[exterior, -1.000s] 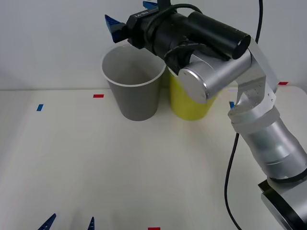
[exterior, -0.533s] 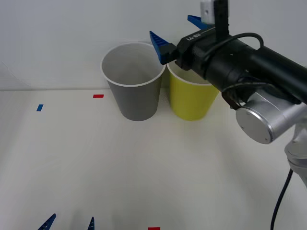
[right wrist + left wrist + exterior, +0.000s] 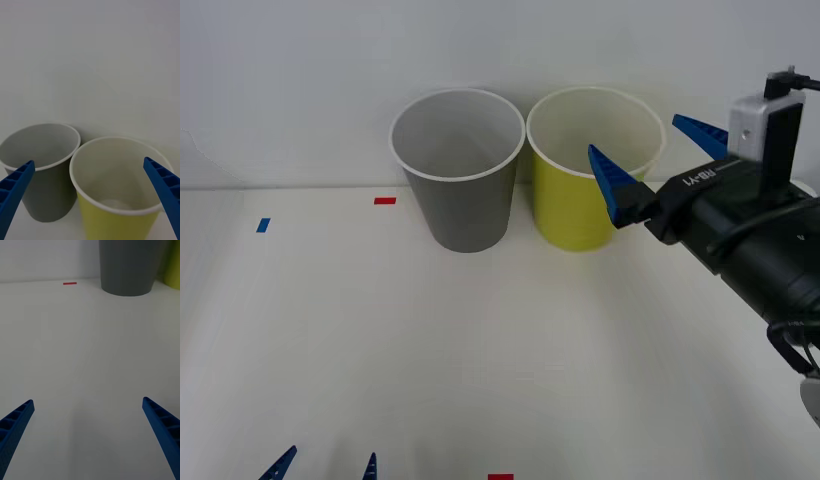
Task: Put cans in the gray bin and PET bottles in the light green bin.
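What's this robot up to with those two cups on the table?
It's sorting trash into two bins. The right end effector hangs open and empty in the air beside the light green bin, which stands against the gray bin at the back of the table. The left end effector waits open, low over the table's near edge. Something pale lies at the green bin's bottom, but I can't tell what.

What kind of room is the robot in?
Probably a test lab, not a home: a bare white table with small red and blue tape marks, a plain wall, and just a gray bin and light green bin.
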Available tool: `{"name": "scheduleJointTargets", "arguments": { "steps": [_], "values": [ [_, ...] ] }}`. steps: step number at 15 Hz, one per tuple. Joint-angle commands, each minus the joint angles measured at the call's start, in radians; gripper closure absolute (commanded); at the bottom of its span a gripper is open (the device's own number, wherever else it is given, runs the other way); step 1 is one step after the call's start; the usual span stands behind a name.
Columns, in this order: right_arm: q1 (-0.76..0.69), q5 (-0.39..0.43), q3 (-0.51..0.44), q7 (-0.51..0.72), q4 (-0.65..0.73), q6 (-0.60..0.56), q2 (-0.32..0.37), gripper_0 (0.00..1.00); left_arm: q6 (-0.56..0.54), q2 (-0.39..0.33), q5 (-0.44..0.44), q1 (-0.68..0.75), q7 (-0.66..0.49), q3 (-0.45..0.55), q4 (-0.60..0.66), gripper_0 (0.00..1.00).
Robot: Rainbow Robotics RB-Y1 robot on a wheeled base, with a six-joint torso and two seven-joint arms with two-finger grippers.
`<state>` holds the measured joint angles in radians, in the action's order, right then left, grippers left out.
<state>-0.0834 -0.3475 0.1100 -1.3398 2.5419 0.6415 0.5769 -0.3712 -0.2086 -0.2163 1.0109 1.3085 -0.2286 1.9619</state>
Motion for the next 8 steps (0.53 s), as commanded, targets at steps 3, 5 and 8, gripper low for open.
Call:
{"name": "scheduleJointTargets", "arguments": {
  "steps": [3, 5, 8],
  "values": [
    [-0.279, 0.024, -0.082, 0.005, 0.054, -0.077, -0.006, 0.00, 0.000, 0.000, 0.000, 0.000, 0.000, 0.000, 0.000, 0.00],
    [-0.312, 0.078, -0.084, 0.005, 0.047, -0.077, -0.026, 0.00, 0.000, 0.000, 0.000, 0.000, 0.000, 0.000, 0.000, 0.00],
    [-0.369, 0.082, -0.076, -0.013, 0.047, -0.077, -0.137, 0.04, 0.000, 0.000, 0.000, 0.000, 0.000, 0.000, 0.000, 0.00]
  ]
}}
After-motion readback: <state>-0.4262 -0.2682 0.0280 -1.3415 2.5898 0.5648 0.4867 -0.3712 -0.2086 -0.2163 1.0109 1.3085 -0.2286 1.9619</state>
